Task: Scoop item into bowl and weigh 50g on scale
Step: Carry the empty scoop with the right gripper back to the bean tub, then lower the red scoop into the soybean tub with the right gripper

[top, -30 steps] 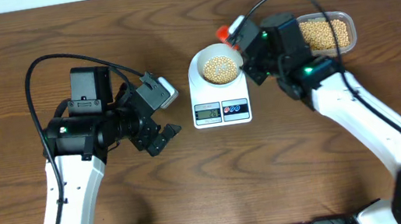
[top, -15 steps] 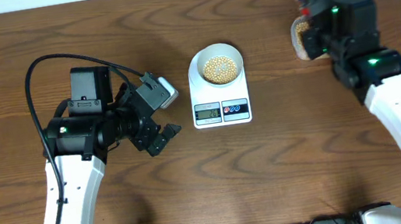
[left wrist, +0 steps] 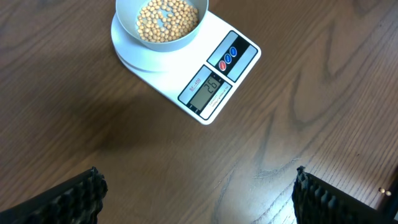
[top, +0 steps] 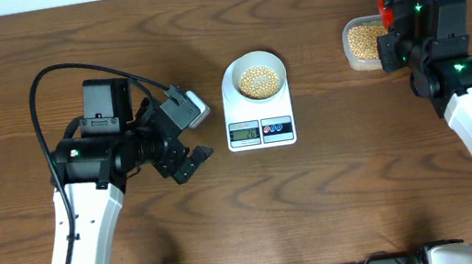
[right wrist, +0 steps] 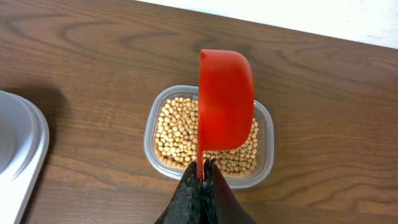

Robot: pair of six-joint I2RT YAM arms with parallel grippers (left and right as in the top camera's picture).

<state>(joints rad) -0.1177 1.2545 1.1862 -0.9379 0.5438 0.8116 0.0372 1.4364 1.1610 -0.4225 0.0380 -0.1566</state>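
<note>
Our right tool (right wrist: 200, 182) is clamped on the red scoop (right wrist: 225, 99), above the beans (right wrist: 174, 134) in the tub (right wrist: 264, 173) near the bench's far right corner. The bowl (top: 257, 76) on the scale (top: 261, 131) lies well leftward. Our left tool (top: 190, 162) gapes empty, nearer the scale.

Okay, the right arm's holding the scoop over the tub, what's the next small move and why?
Probably dip the red scoop down into the beans in the tub: the right gripper holds it above them, and the display on the scale seems to read well short of fifty.
</note>
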